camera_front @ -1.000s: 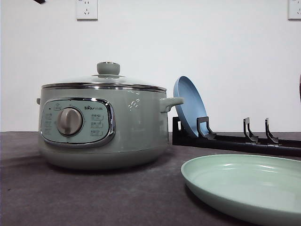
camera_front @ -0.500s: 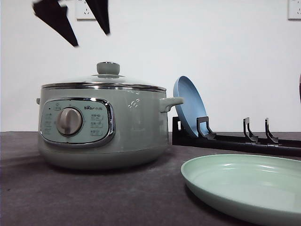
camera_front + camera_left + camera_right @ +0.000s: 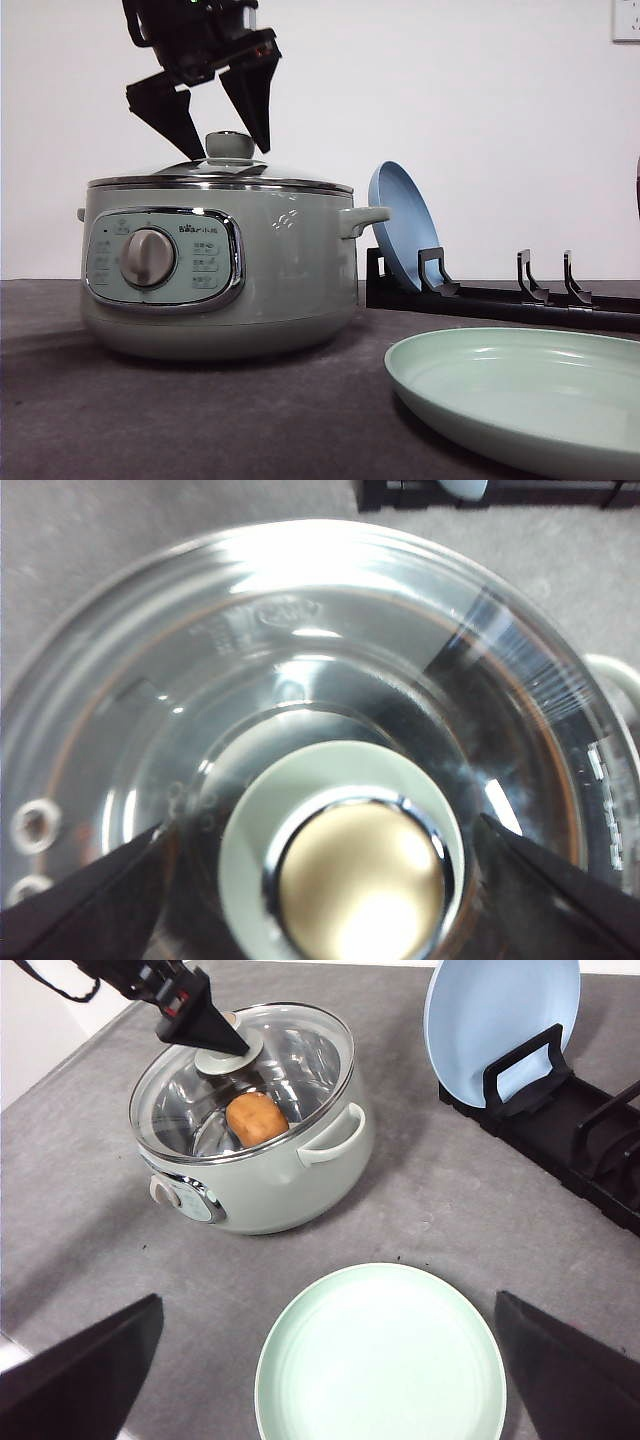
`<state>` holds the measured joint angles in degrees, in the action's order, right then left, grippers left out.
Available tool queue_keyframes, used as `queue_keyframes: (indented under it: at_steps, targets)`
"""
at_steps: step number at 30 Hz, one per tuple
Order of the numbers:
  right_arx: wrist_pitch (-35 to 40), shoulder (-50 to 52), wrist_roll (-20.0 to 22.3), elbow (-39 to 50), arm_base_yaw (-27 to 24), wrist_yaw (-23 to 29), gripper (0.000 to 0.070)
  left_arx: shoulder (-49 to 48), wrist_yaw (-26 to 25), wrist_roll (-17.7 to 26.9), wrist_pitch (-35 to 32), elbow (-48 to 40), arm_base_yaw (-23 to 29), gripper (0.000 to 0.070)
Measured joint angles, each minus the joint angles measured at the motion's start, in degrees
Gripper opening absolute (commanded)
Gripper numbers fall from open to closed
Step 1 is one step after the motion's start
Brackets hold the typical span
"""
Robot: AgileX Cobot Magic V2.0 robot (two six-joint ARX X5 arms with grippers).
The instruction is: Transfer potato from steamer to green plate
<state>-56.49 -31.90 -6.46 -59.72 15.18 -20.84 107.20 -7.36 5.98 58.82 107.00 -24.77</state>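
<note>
Potato (image 3: 257, 1117), brown-orange, under steamer (image 3: 220, 270) lid; both jaws spread, empty.

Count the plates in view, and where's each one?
2. The green plate lies flat on the table in front of the steamer. The blue plate stands on edge in the black rack behind it. None seems hidden.

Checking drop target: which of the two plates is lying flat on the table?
The green plate, flat on the table in front of the steamer. The blue plate stands on edge in the black rack.
</note>
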Motion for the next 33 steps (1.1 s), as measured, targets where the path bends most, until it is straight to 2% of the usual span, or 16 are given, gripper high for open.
queue_keyframes:
  at_steps: [6,11,17,19,23,27,31,33]
  targets:
    - [0.0,0.0,0.0,0.0,0.0,0.0,0.07,0.09,0.03,0.19,0.0,0.1,-0.39,0.0583]
    - [0.02,0.0,0.0,0.0,0.0,0.0,0.07,0.09,1.62,0.16,0.19,0.11,-0.69,0.0503]
    - [0.0,0.0,0.0,0.0,0.0,0.0,0.07,0.09,4.05,0.15,0.79,0.19,-2.14,0.0499]
    - [0.0,0.0,0.0,0.0,0.0,0.0,0.07,0.09,5.01,0.15,0.93,0.2,-2.67,0.0438]
    - [0.0,0.0,0.0,0.0,0.0,0.0,0.07,0.07,7.48,0.13,1.03,0.73,-3.69,0.0266]
    - [0.0,0.0,0.0,0.0,0.0,0.0,0.07,0.07,8.26,0.13,1.21,0.74,-4.0,0.0193]
    - [0.0,0.0,0.0,0.0,0.0,0.0,0.07,0.05,8.25,0.5,1.22,0.77,-4.0,0.002]
    - [0.0,0.0,0.0,0.0,0.0,0.0,0.07,0.05,8.25,0.75,1.3,0.82,-4.0,0.0]
